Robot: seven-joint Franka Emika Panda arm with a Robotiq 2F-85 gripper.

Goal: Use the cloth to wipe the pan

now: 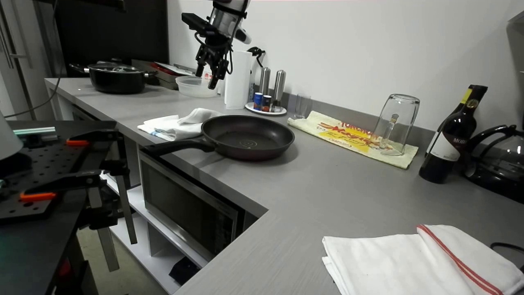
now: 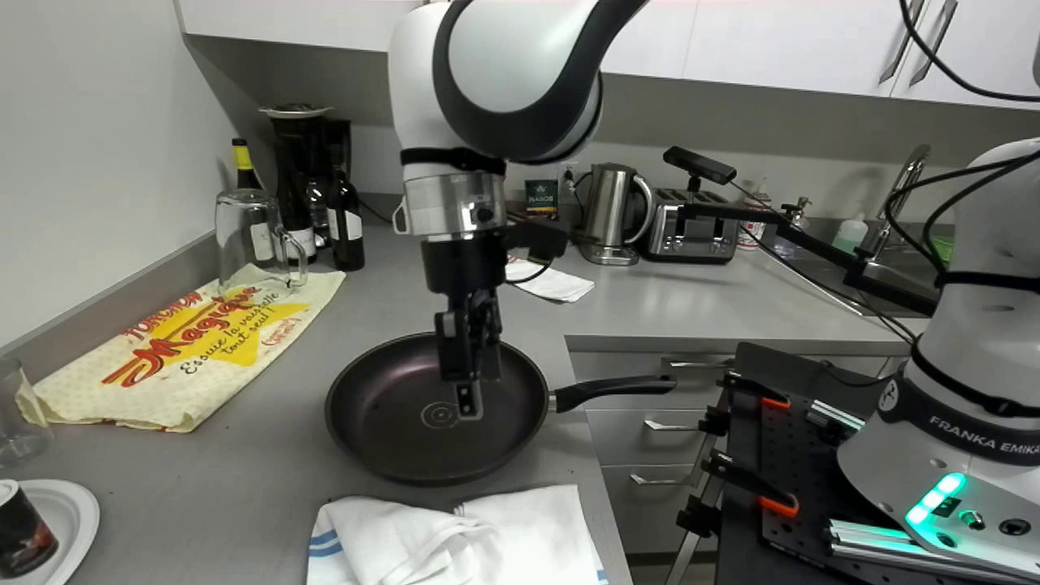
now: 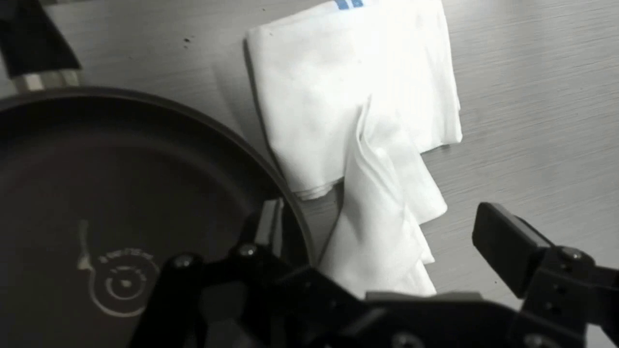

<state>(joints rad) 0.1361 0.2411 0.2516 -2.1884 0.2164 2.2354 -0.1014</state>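
Note:
A white cloth with blue stripes (image 1: 163, 128) lies loosely folded on the counter beside the dark frying pan (image 1: 249, 143). Cloth (image 2: 520, 536) and pan (image 2: 374, 406) also show in the other exterior view. In the wrist view the cloth (image 3: 309, 96) has a raised fold running down between my fingers, and the pan (image 3: 159, 183) is at the left. My gripper (image 3: 379, 215) is open and empty, above the cloth with one finger over the pan's rim. It hangs well above the counter in both exterior views (image 1: 206, 78) (image 2: 469, 398). The pan is bare inside.
A yellow-printed towel (image 2: 195, 349) bears an upturned glass mug (image 1: 395, 123) along the wall. A paper towel roll (image 1: 238, 80), a white plate with small cans (image 1: 249, 107) and a glass (image 1: 303, 106) stand nearby. A red-striped white cloth (image 1: 380, 262) lies on the near counter.

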